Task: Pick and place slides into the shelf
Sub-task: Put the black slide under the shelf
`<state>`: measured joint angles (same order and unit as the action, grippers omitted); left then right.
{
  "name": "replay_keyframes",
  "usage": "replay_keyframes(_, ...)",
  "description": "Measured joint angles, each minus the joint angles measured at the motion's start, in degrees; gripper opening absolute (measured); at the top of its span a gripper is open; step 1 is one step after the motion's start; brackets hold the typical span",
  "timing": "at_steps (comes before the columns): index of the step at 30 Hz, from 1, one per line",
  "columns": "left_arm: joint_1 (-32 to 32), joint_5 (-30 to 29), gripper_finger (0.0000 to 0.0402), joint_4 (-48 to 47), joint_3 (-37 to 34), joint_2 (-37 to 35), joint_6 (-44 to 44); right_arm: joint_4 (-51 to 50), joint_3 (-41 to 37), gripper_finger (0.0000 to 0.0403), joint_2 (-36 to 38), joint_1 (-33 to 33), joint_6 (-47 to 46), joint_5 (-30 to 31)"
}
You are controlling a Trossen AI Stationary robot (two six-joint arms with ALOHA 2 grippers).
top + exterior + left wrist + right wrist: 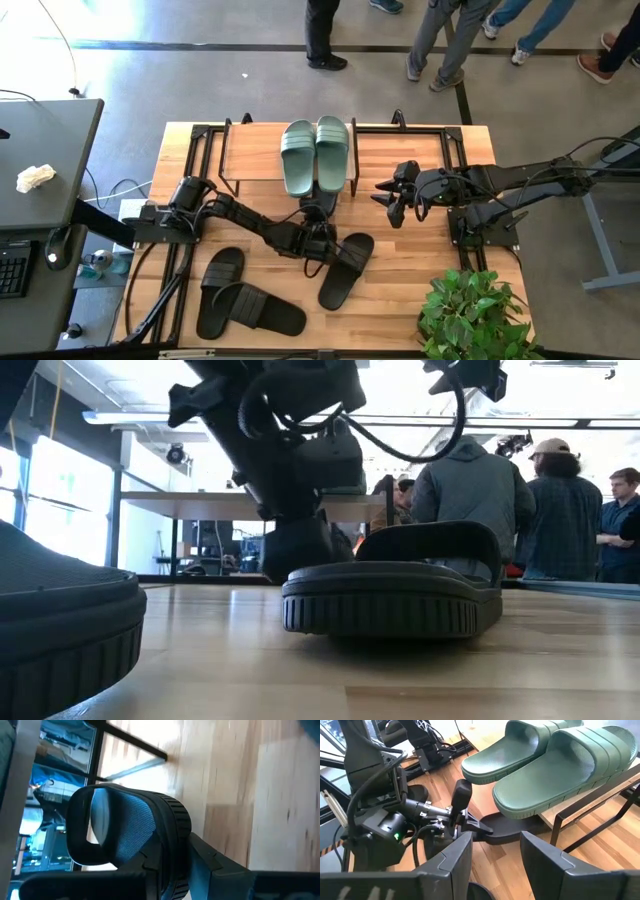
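A sage-green pair of slides (315, 155) (550, 765) lies on the light plank top of the shelf (250, 155) at the table's far side. My left gripper (318, 228) (470, 826) reaches out from the left and is shut on a black slide (320, 205) (125, 825). This slide's toe end (507, 825) reaches under the plank, below the green pair. My right gripper (393, 205) (495, 865) hovers open to the right of the shelf's middle, above the table, with nothing between its fingers. My left gripper pinches the black slide's heel end (165, 865) between its two fingers, one on the footbed side and one on the sole side. The fingers come slanting down from the table's near left, along the slide. Whether the slide rests on the table, I cannot tell.
A black slide (345, 270) (400, 590) lies just near-right of my left gripper. Two more black slides (222, 275) (262, 310) lie at the near left. A green plant (470, 315) stands at the near right corner. People stand beyond the far edge.
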<state>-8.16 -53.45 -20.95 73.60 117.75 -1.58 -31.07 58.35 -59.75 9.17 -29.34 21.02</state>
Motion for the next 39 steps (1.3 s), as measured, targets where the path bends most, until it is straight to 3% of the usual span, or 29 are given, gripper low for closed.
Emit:
replay_keyframes(6,0.02,1.61,0.0040,4.99,0.00,0.08,-2.70,-0.01,0.00,0.0154,0.00,0.00,-0.14,0.00)
replay_keyframes(9,0.56,0.25,0.0040,4.91,0.00,0.33,-2.78,0.00,-0.02,0.0154,0.00,0.00,-0.14,0.00)
replay_keyframes(34,5.22,6.51,0.0039,6.80,0.00,1.42,-0.92,0.09,-0.02,0.0154,0.02,2.25,-1.68,1.24)
replay_keyframes(39,5.92,8.06,0.0062,7.04,0.00,1.42,-0.78,0.11,-0.02,0.0154,0.02,2.27,-1.71,0.98)
